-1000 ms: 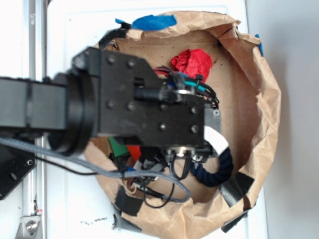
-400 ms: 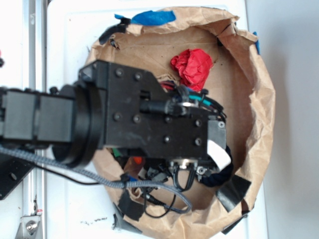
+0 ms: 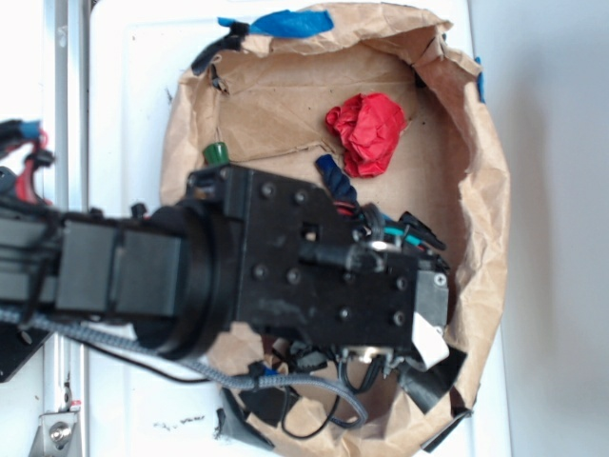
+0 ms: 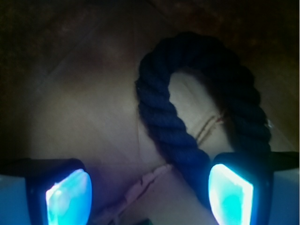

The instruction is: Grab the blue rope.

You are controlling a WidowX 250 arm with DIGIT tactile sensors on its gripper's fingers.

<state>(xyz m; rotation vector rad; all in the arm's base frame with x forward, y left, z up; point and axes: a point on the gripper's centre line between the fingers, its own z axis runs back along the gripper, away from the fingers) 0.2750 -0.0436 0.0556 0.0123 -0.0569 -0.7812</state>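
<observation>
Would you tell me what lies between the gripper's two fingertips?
In the wrist view, one strand of the blue rope beside the right pad; otherwise bare brown paper. The gripper is open.

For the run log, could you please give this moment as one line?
gripper: open | blue rope: looped on paper, one strand by right finger | grasp: not yet

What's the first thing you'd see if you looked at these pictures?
The big black robot arm covers the middle of a crumpled brown paper bowl, with a bright red wad near the top. Up close, the blue rope makes a dark loop on the paper, just past the gripper and its two glowing blue fingers.
</observation>
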